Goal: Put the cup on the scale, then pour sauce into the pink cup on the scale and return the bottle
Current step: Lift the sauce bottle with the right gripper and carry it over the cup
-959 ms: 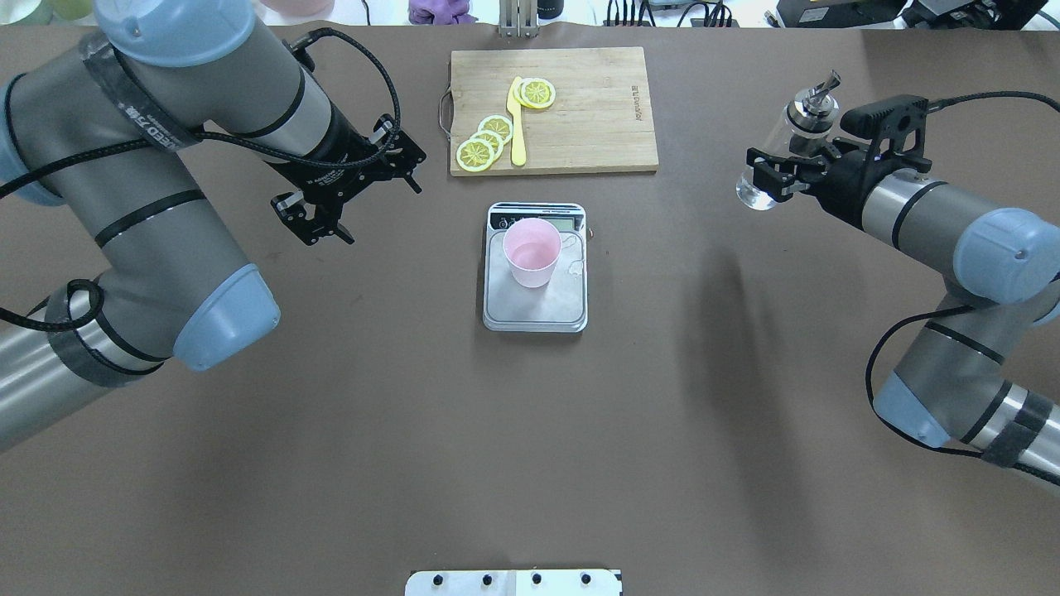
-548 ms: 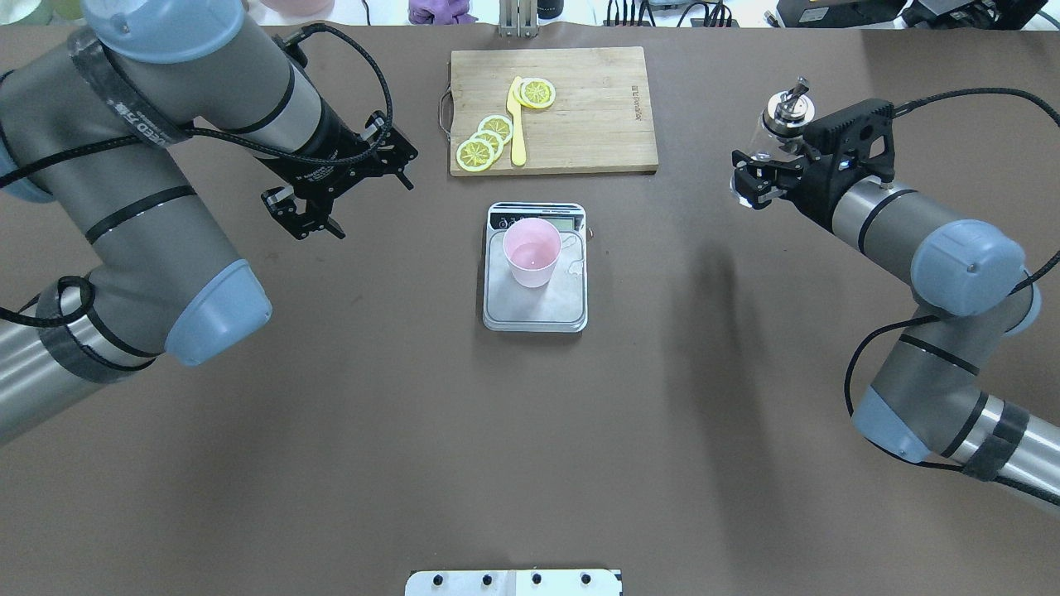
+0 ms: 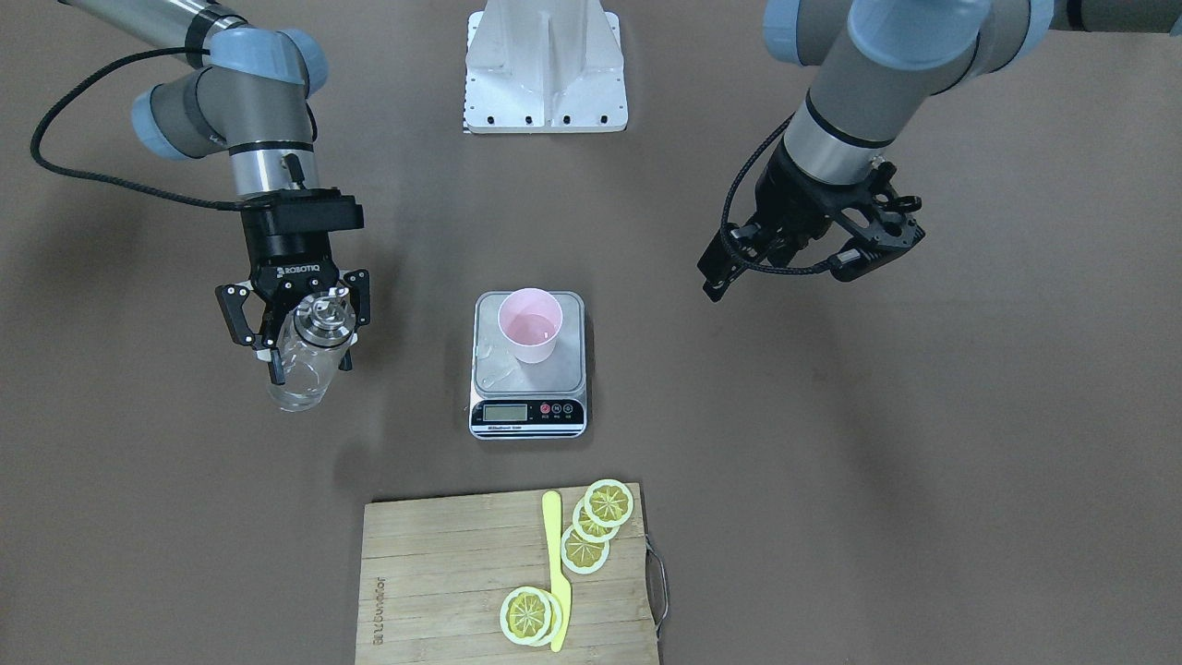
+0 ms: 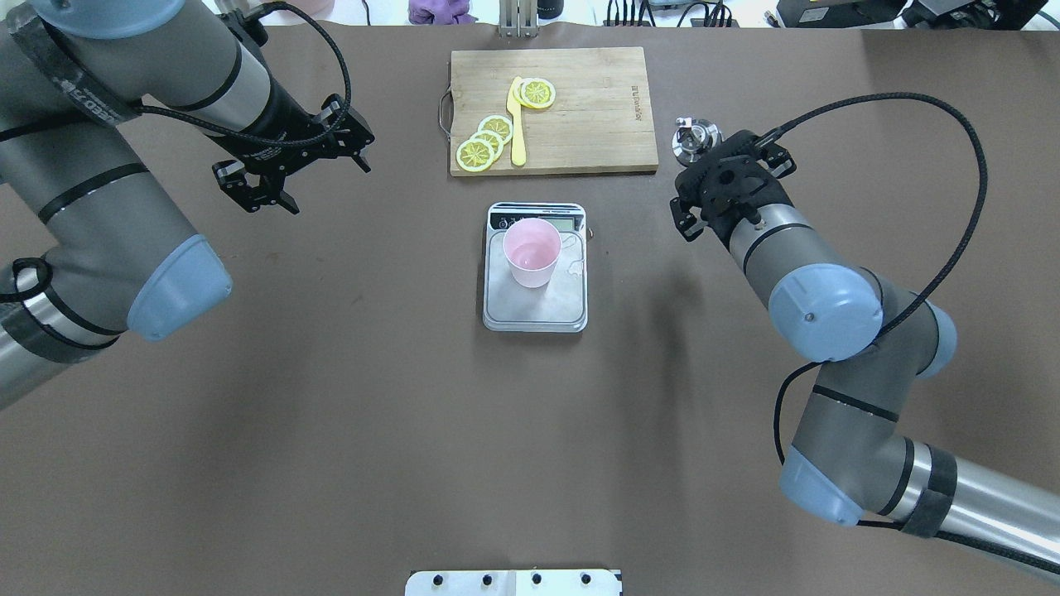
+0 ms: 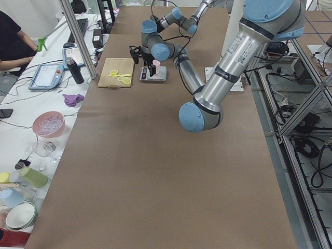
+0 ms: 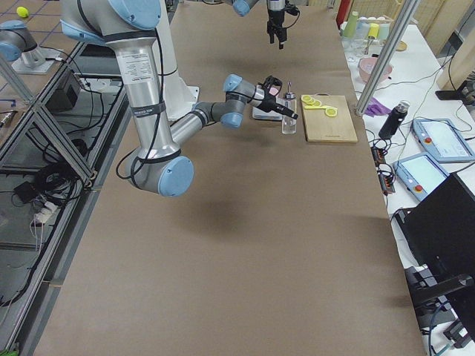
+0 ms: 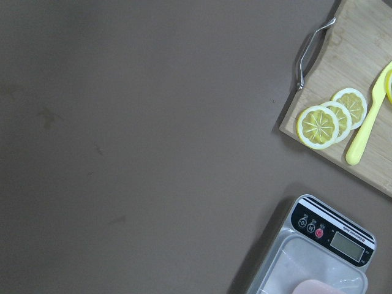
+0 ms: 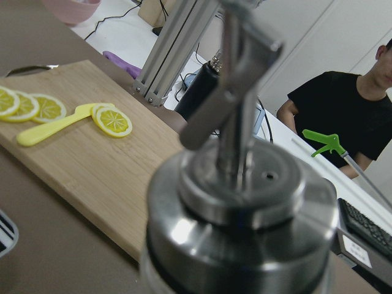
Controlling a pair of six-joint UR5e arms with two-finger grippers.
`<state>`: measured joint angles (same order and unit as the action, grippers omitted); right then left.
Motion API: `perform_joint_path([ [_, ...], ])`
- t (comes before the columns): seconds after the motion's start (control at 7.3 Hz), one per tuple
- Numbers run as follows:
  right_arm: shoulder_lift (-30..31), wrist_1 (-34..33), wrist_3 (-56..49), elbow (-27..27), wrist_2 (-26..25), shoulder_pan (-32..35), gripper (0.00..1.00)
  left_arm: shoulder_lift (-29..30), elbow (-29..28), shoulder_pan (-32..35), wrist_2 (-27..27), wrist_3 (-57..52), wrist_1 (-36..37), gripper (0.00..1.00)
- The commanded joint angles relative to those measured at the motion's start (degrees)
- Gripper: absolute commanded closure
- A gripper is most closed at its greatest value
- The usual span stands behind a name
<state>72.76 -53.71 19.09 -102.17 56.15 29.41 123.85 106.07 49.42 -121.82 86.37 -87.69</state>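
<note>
The pale pink cup (image 4: 532,251) stands on the steel scale (image 4: 538,313) at the table's middle; in the front view the cup (image 3: 529,325) holds a little clear liquid. Small clear puddles lie on the platform beside it. My right gripper (image 3: 309,368) is shut on the clear glass bottle (image 3: 303,379), which is upright just right of the cutting board. Its metal cap (image 4: 696,136) shows past the wrist, and it fills the right wrist view (image 8: 239,202). My left gripper (image 4: 327,189) is open and empty, up and left of the scale.
A wooden cutting board (image 4: 588,116) with lemon slices and a yellow knife (image 4: 517,124) lies behind the scale, close to the bottle. The robot's white base plate (image 3: 545,74) is at the near edge. A person sits beyond the table's far end.
My right arm has swung the bottle inward toward the cutting board's right end and turned it from tilted to upright. My left arm has drawn back to the left, still open.
</note>
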Motion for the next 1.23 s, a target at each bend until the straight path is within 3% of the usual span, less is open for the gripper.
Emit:
perform_joint_path([
  [0.0, -0.16, -4.47, -10.80, 0.12, -9.28, -3.92, 1.00, -0.88, 0.11, 0.32, 0.00, -1.03, -0.02, 0.02],
  [0.27, -0.77, -9.74, -13.20, 0.39, -15.61, -7.34, 1.00, -1.15, -0.07, 0.32, 0.00, -1.03, -0.02, 0.02],
  [0.82, -4.28, -9.84, -13.90, 7.40, -23.53, -10.86, 1.00, -3.16, -0.07, 0.50, -0.09, -4.01, -0.11, 0.02],
  [1.1, -4.73, -9.84, -22.92, 7.59, -25.03, -10.61, 1.00, -3.17, -0.07, 0.50, -0.09, -4.02, -0.11, 0.02],
])
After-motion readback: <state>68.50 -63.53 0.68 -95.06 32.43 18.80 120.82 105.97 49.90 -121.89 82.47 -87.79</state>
